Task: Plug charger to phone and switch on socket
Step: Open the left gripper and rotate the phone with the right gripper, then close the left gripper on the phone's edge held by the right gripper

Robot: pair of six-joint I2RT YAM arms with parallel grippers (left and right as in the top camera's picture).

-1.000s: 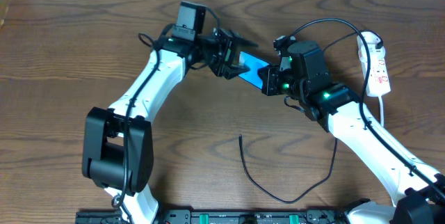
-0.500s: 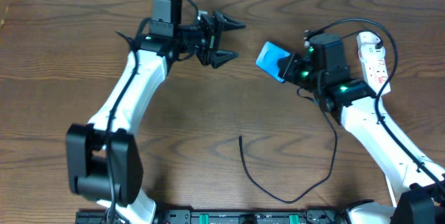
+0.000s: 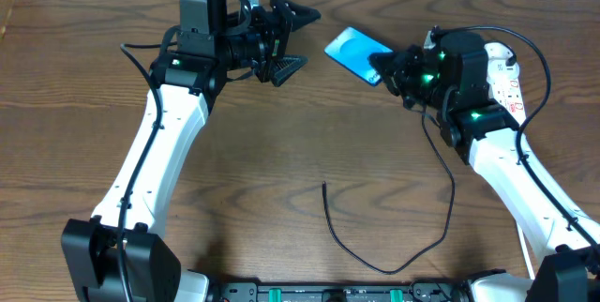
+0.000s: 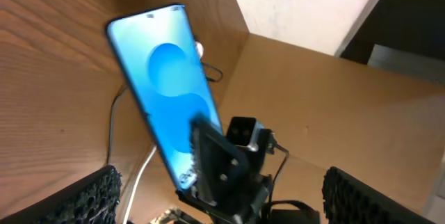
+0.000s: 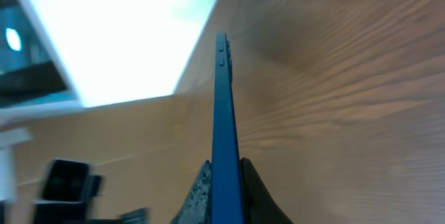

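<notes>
Held the phone (image 3: pixel 354 55) by one short end in the right jaws, shut tight on it. Held it up off the surface (image 3: pixel 281 152), at the far side, a bit right of the middle, blue screen facing up. From the right wrist, showed only its thin edge (image 5: pixel 222 113), pinched on both sides.

Found the left jaws wide open with nothing inside, near the phone's free end but not touching it.

Saw the charger (image 3: pixel 325 203) lying on the surface at the near side, in the middle. Small plug tip loose, well apart from the phone. Not plugged into the phone yet. Followed the thin cable round to the right and up toward the socket (image 3: pixel 514 96) at the far right. Looked as if the white end sat in the socket already, but could not tell for sure. Could not tell if the switch was on either.

Judged the job as only just started: phone lifted, nothing more. Left to do: pick up the plug tip, push it into the phone, then press the switch on the socket.
</notes>
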